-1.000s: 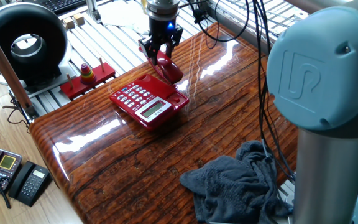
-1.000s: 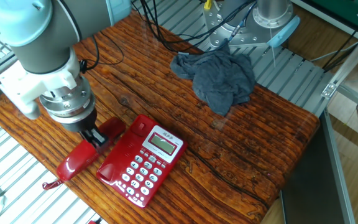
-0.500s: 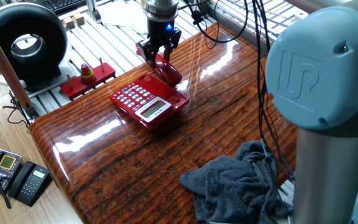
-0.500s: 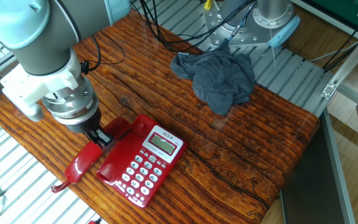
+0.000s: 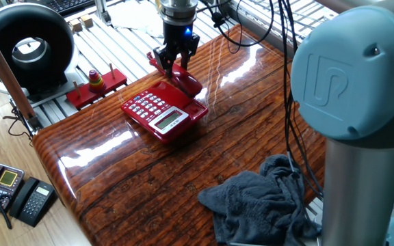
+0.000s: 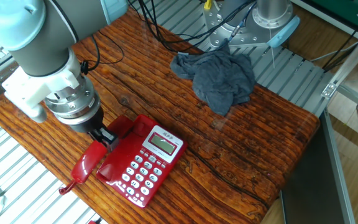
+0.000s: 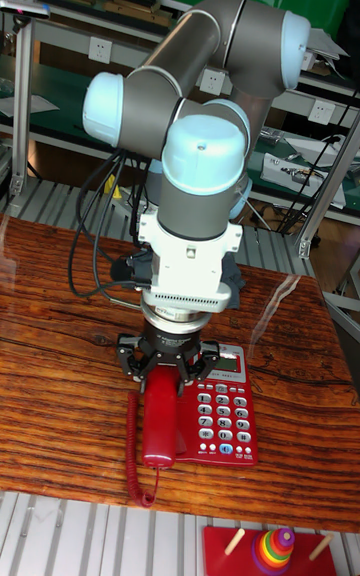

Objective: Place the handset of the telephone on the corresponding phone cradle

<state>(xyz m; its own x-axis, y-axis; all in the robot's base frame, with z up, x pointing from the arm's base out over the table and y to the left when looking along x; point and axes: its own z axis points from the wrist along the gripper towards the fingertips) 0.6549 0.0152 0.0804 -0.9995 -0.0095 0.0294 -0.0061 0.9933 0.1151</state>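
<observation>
My gripper (image 5: 174, 61) is shut on the middle of the glossy red handset (image 5: 185, 78), holding it along the far side of the red telephone (image 5: 164, 111). From the other fixed view, the handset (image 6: 91, 165) lies parallel to the telephone (image 6: 143, 160), just off its left side, under the gripper (image 6: 102, 135). In the tall view the handset (image 7: 160, 426) hangs below the gripper (image 7: 163, 374), left of the keypad (image 7: 222, 421). Its coiled cord (image 7: 134, 461) trails toward the table's front edge. The phone cradle (image 7: 185, 428) shows only as a narrow strip beside the handset.
A crumpled grey cloth (image 5: 262, 201) lies on the wooden table (image 5: 128, 171), away from the phone. Two dark phones (image 5: 12, 191) sit on the floor. A red ring-stacking toy (image 5: 96, 82) and a black round device (image 5: 26, 44) stand beyond the table's edge.
The gripper has carried the handset sideways toward the telephone. The gap between them has narrowed, and the handset is now held close along the phone's cradle side.
</observation>
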